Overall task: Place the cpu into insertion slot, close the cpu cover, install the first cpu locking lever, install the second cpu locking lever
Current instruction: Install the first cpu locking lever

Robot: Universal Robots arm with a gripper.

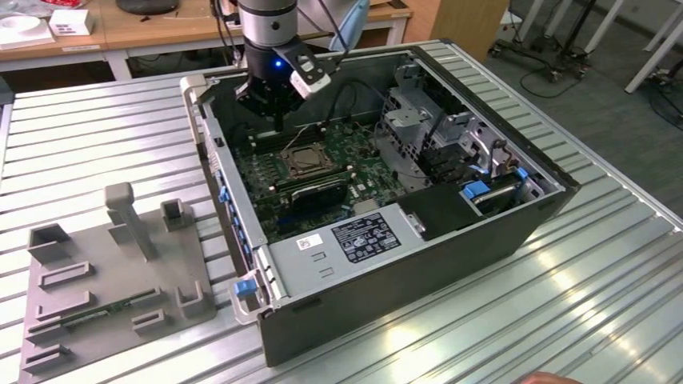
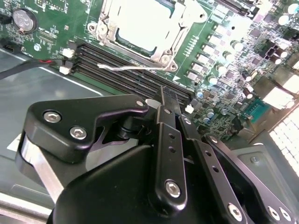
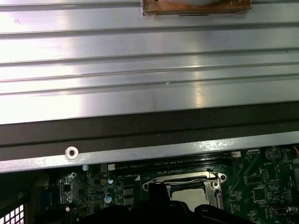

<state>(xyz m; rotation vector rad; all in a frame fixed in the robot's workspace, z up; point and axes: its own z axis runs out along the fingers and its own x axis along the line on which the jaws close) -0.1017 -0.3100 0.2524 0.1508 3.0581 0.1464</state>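
Observation:
The cpu [image 2: 140, 21] lies flat in the insertion slot [image 1: 302, 160] on the green motherboard, its pale metal top showing. The silvery cpu cover [image 2: 161, 57] lies down around it as a frame. A thin metal locking lever [image 2: 135, 68] stretches along the socket's edge over the black memory slots [image 2: 112, 74]. My gripper [image 1: 280, 124] hangs inside the open computer case, just beyond the socket toward the case's far wall. In the second wrist view its black fingers [image 2: 166, 100] are pressed together with nothing between them. The first wrist view shows the socket and cpu [image 3: 191, 198] below the case wall.
A grey perforated drive cage [image 1: 411, 128] stands at the exterior view's right of the socket. The labelled power supply [image 1: 357, 236] fills the near end of the case. A grey fixture block [image 1: 107, 272] sits on the ribbed metal table. The case wall [image 3: 149, 126] runs close behind the gripper.

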